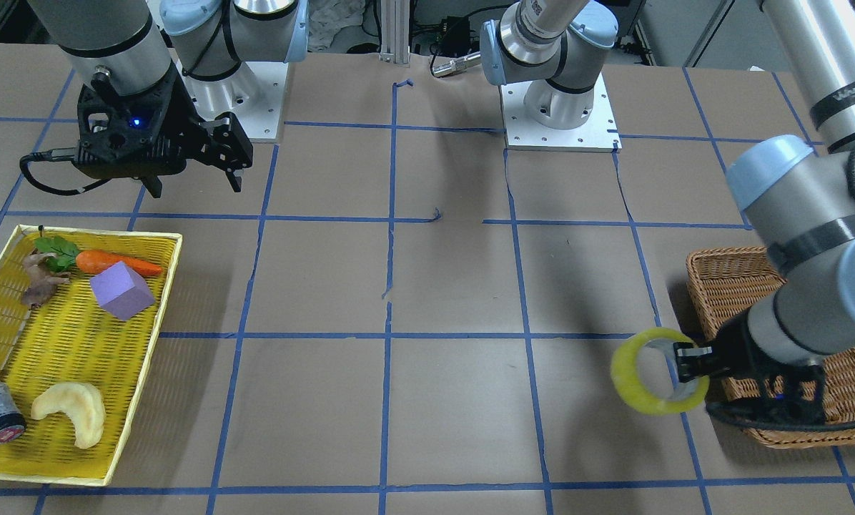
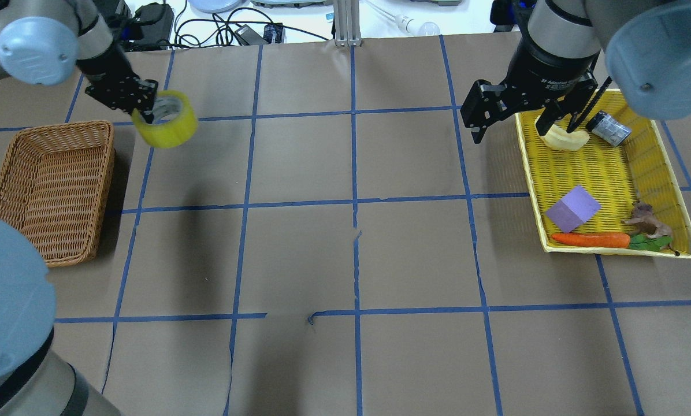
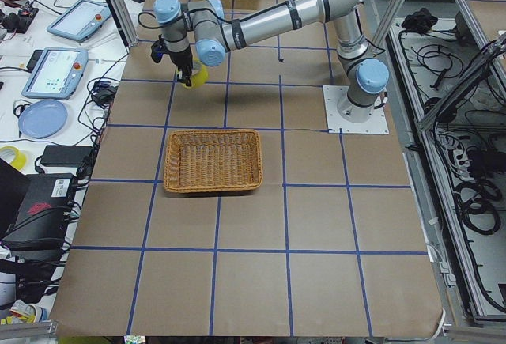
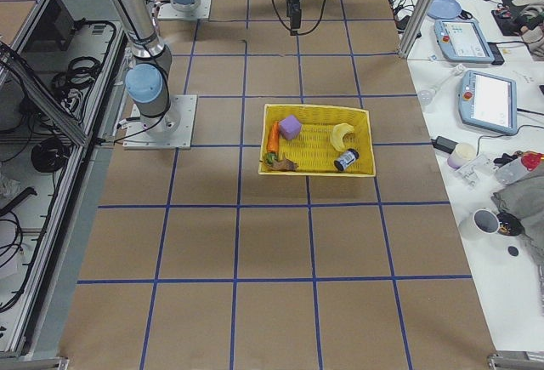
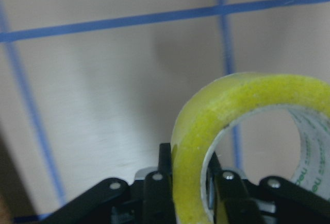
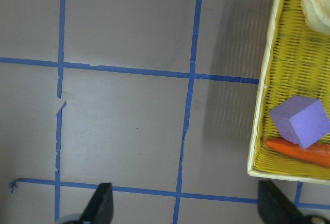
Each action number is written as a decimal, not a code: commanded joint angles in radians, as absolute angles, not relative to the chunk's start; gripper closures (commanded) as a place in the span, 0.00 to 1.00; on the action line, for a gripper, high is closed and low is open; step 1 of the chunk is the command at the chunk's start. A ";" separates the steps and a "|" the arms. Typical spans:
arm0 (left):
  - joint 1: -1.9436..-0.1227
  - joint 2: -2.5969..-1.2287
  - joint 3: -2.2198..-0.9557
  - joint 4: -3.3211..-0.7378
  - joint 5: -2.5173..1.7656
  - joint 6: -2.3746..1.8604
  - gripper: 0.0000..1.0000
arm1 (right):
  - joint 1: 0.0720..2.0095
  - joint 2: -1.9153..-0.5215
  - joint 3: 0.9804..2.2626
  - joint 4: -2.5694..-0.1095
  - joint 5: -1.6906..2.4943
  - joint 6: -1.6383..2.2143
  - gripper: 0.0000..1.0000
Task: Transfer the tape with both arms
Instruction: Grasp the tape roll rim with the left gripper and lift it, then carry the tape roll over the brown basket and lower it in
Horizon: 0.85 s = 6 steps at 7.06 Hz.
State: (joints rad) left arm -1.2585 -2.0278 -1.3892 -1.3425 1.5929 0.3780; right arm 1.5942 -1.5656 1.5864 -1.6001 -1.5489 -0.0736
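The yellow-green tape roll (image 1: 638, 386) hangs above the table, clamped by its wall in my left gripper (image 1: 687, 363), just beside the wicker basket (image 1: 728, 286). In the overhead view the tape (image 2: 175, 130) and left gripper (image 2: 148, 108) sit past the basket's (image 2: 51, 185) far right corner. The left wrist view shows the roll (image 5: 216, 116) between the two fingers (image 5: 157, 188). My right gripper (image 1: 195, 186) is open and empty, hovering near the yellow tray (image 1: 99, 232). It also shows in the overhead view (image 2: 510, 130) and the right wrist view (image 6: 188, 208).
The yellow tray (image 2: 530, 190) holds a purple cube (image 2: 572, 208), a carrot (image 2: 591, 239), a pale crescent piece (image 2: 564, 140), a small grey cylinder (image 2: 609, 128) and a brown figurine (image 2: 646, 222). Blue tape lines grid the brown table. The arm bases stand at the robot's edge.
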 commanded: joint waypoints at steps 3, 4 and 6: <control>-0.906 -1.997 -1.543 -1.205 1.615 0.737 1.00 | 1.595 -1.566 1.588 -1.600 -1.549 -0.074 0.00; -0.864 -2.019 -1.598 -1.107 1.612 0.779 1.00 | 1.595 -1.566 1.588 -1.600 -1.548 -0.074 0.00; -0.853 -2.043 -1.754 -0.837 1.611 0.825 1.00 | 1.595 -1.566 1.588 -1.600 -1.548 -0.074 0.00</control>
State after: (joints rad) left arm -0.8630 -2.0289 -1.6653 -0.9866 1.6115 0.7954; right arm 1.5953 -1.5662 1.5884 -1.5999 -1.5486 -0.0736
